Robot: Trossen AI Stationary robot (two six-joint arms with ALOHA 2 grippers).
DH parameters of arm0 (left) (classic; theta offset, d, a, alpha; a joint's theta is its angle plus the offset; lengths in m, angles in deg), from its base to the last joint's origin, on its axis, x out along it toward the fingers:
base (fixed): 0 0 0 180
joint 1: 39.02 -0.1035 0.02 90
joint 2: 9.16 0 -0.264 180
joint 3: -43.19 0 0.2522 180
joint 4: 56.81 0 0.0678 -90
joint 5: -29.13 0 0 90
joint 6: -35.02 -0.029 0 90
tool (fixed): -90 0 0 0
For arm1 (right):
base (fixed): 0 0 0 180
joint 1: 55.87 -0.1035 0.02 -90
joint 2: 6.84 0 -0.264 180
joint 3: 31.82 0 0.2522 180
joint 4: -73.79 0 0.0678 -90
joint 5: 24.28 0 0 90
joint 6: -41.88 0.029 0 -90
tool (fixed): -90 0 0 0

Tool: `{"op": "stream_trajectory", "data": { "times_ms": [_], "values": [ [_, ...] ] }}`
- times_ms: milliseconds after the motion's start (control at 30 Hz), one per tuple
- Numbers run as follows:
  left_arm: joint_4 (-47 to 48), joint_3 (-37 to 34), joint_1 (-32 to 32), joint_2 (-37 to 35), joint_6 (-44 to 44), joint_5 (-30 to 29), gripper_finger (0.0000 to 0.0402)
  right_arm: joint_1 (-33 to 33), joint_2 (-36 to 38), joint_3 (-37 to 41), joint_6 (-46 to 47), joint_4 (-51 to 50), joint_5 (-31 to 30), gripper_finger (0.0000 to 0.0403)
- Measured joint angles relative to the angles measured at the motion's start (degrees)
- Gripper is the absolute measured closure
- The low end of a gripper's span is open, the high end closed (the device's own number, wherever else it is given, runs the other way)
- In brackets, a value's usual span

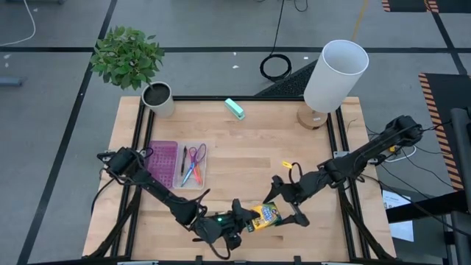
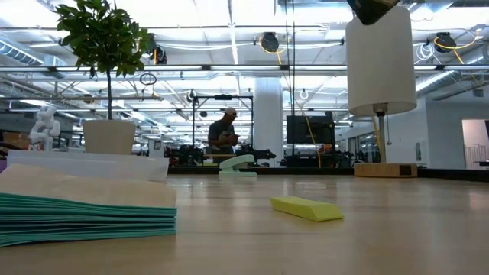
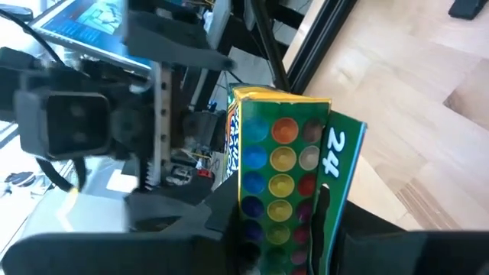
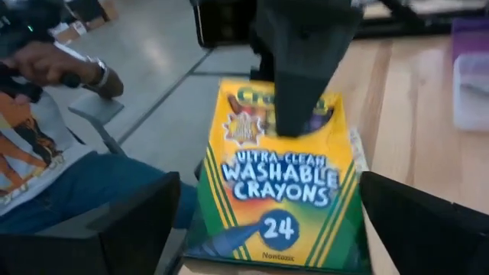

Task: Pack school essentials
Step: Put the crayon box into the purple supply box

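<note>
Presently: Crayon Box Held by Left Gripper at Bottom Centre of Table

Left gripper (image 1: 245, 223) sits at the bottom centre of the high view, its fingers closed on the yellow-green crayon box (image 1: 265, 216). The left wrist view confirms the box (image 3: 284, 183) clamped between dark fingers. Right gripper (image 1: 288, 202) stands just right of the box, fingers spread wide apart on either side of it and holding nothing; the right wrist view shows the box front (image 4: 276, 183) between them, with the other arm's finger across its top.

At left centre of the high view, the purple-and-clear flat case (image 1: 163, 163) lies open with purple-handled scissors (image 1: 196, 158), a black pen (image 1: 183, 163) and pencils inside. A tiny yellow tag sits on the right arm's cable, right of centre. A teal block (image 1: 235, 108) lies at upper centre.
</note>
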Motion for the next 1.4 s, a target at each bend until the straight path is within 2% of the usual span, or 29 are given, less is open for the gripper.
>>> {"op": "stream_trajectory", "data": {
  "times_ms": [233, 400, 567, 767, 1000, 1267, 1400],
  "values": [
    [0.11, 0.0, 0.73, 0.0, -0.69, -4.73, 0.03, -0.22, 7.1, 0.0, -1.85, -1.02, -6.22, 0.0006],
    [0.53, 0.0, 1.65, 0.0, -0.86, -13.31, 0.03, -1.89, 12.24, 0.02, -2.23, -5.65, -11.66, 0.0006],
    [3.38, 0.0, 1.83, 0.0, 0.92, -20.0, 0.03, -5.45, 15.01, 2.04, -2.22, -5.95, -16.66, 0.0007],
    [6.94, 0.0, 0.02, -1.72, 2.9, -20.62, 0.03, -9.75, 16.34, 4.96, -1.33, -5.64, -22.69, 0.0007],
    [21.92, -0.01, -4.58, -7.0, 11.55, -20.38, 0.03, -13.79, 16.37, 7.78, -0.7, -1.67, -25.86, 0.0007],
    [44.93, 0.0, -9.04, -12.06, 31.78, -18.99, 0.03, -16.5, 16.35, 11.27, 1.02, 0.18, -26.89, 0.0007],
    [58.1, 0.0, -9.68, -13.27, 44.89, -18.96, 0.03, -16.61, 16.35, 12.51, 2.35, 0.23, -26.89, 0.0007]
  ]
}}
